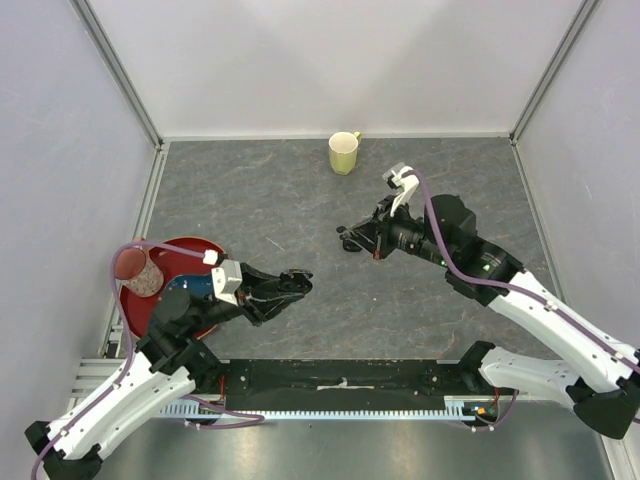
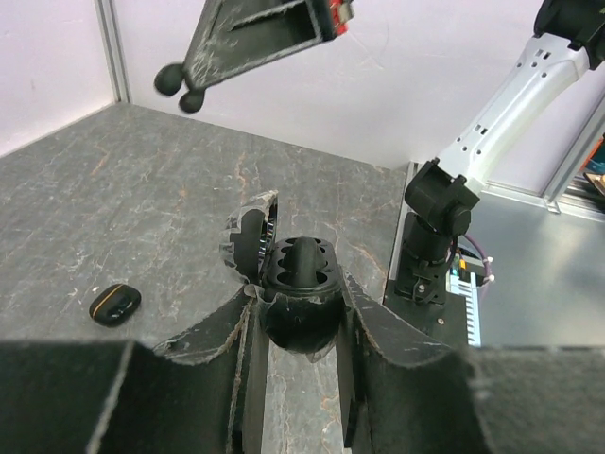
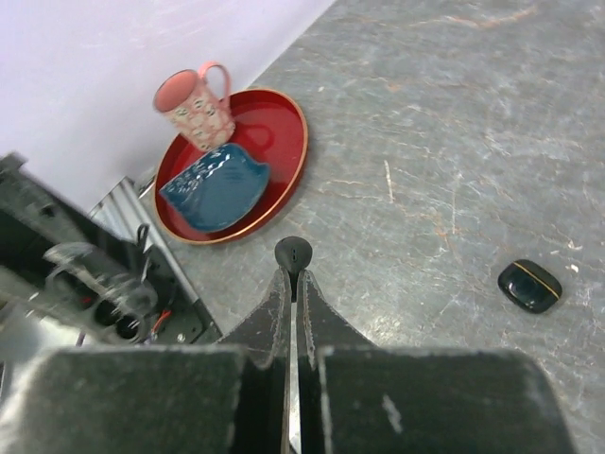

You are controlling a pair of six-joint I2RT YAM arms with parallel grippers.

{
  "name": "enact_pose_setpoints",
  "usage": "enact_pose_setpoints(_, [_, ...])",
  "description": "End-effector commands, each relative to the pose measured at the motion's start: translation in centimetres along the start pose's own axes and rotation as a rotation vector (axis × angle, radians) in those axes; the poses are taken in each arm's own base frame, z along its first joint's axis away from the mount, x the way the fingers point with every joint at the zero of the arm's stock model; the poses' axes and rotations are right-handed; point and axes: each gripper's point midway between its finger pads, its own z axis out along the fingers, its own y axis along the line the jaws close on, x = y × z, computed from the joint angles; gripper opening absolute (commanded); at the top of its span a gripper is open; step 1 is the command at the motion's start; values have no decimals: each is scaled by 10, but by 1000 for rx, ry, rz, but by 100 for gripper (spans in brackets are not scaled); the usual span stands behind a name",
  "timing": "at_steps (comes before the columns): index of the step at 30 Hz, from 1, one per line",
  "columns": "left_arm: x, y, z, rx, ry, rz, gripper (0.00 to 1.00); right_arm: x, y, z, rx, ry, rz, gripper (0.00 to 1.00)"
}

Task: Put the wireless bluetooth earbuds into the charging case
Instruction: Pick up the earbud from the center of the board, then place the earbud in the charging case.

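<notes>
Earbud [image 3: 293, 255], small and black, is nipped at the very tip of the right gripper [image 3: 292, 282], whose fingers are pressed together on it with barely a slit between them. Seen from overhead it hangs in the air to the right of the charging case [image 2: 301, 279] and a little farther back, with a clear gap between the two.

That case (a rounded black pebble, lid [image 2: 248, 236] swung up, moulded sockets showing) is clamped between the fingers of the left gripper [image 1: 297, 283] and held off the tabletop [image 1: 300, 190]. A second black case [image 2: 115, 304] with an orange seam lies shut on the grey surface, well apart from the held case.

Left of the held case sits a red tray [image 3: 281, 132] carrying a pink mug [image 3: 194, 104] and a blue dish [image 3: 213, 184]. Far beyond the case, by the back wall, stands a yellow-green mug [image 1: 344, 152].
</notes>
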Motion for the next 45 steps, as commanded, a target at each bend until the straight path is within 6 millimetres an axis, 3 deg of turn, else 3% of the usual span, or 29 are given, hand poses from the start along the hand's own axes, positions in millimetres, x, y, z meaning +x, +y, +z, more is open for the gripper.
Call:
enact_pose_setpoints(1, [-34, -10, 5, 54, -74, 86, 2, -3, 32, -30, -151, 93, -155, 0])
enact_pose_setpoints(3, [-33, -9, 6, 57, -68, 84, 2, -12, 41, -39, -186, 88, -197, 0])
enact_pose_setpoints(14, [-32, -21, 16, 152, -56, 65, 2, -14, 93, -89, -471, 154, -315, 0])
enact_pose_setpoints(22, [-34, -26, 24, 202, -56, 59, 2, -6, 97, -84, -526, 215, -323, 0])
enact_pose_setpoints(35, [-31, -32, 25, 248, -46, 42, 2, -9, 115, -93, -642, 226, -341, 0])
enact_pose_setpoints(45, [-33, -35, 29, 277, -40, 31, 2, -4, 113, -88, -658, 260, -361, 0])
